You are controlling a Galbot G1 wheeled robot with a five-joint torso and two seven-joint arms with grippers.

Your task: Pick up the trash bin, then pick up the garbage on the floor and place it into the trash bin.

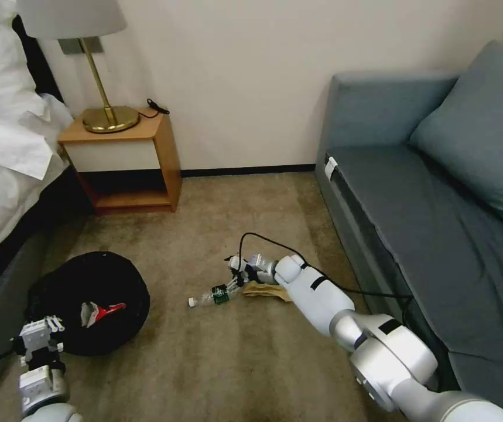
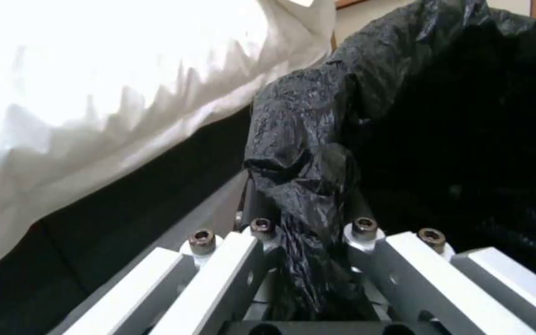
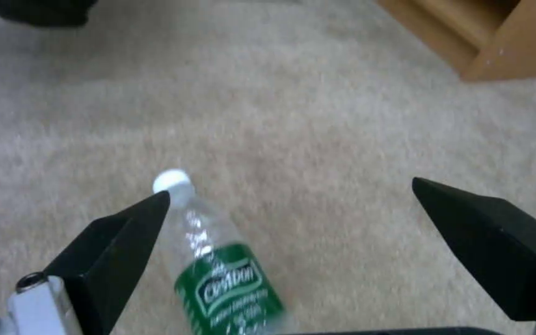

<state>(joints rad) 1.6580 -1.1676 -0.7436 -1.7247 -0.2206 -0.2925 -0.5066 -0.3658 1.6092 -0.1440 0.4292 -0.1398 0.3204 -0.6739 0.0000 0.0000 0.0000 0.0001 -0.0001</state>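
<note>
The trash bin (image 1: 90, 275), lined with a glossy black bag (image 2: 318, 139), is held up off the carpet at the left beside the bed. A red-and-white wrapper (image 1: 102, 312) lies inside it. My left gripper (image 1: 51, 323) is at the bin's near rim, shut on a fold of the bag (image 2: 308, 242). A clear bottle with a green label (image 1: 213, 295) lies on the floor in the middle, and it is also in the right wrist view (image 3: 224, 270). My right gripper (image 1: 236, 276) hovers just above it, open (image 3: 290, 188), with the bottle's neck by one fingertip. A brown paper scrap (image 1: 266, 290) lies beside the bottle, partly under my right wrist.
A wooden nightstand (image 1: 146, 155) with a brass lamp (image 1: 108, 114) stands against the back wall. The bed (image 1: 5, 176) runs along the left, and the grey-blue sofa (image 1: 415, 199) along the right. A black cable (image 1: 321, 272) loops over my right arm. Open carpet lies in front.
</note>
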